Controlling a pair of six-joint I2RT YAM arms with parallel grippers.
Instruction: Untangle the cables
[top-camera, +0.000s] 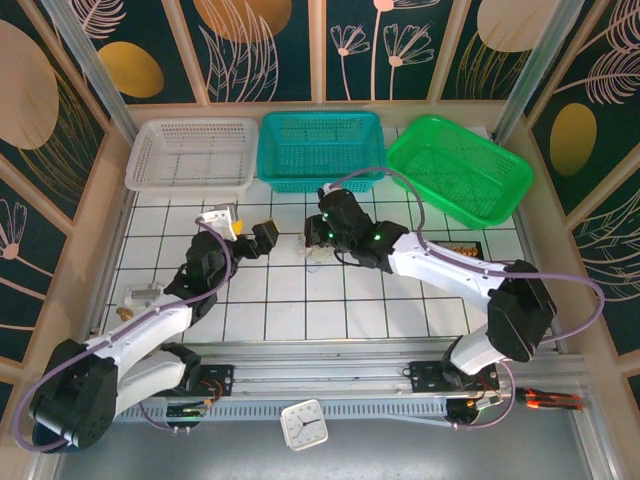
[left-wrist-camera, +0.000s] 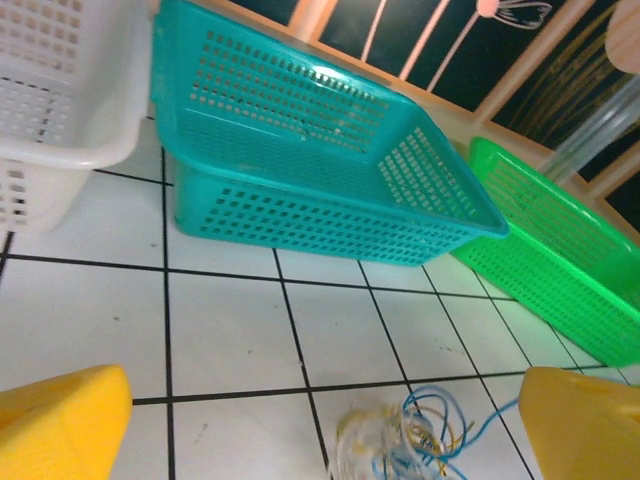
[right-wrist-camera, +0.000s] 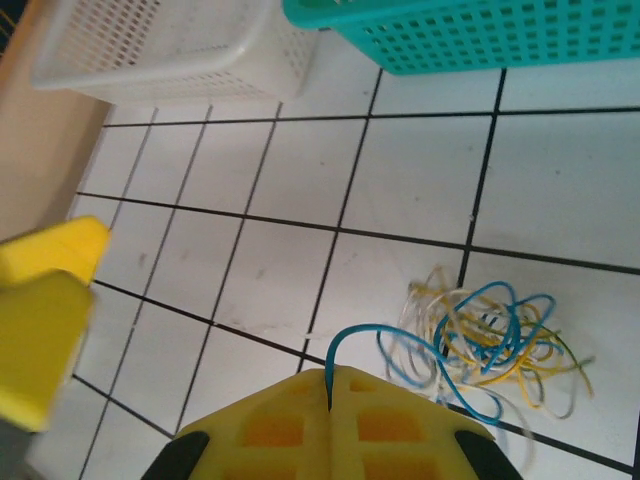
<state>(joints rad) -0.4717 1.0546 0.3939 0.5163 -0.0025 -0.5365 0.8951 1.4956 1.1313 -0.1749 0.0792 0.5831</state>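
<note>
Cables (right-wrist-camera: 490, 350) lay bunched on the tiled table (right-wrist-camera: 270, 270); right gripper (right-wrist-camera: 328, 385) pinched one blue strand (right-wrist-camera: 345, 335), likely to draw it free, left gripper (left-wrist-camera: 322, 425) gaped wide

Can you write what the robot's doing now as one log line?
right gripper: shut on blue cable | left gripper: open | cables: tangled on table
</note>
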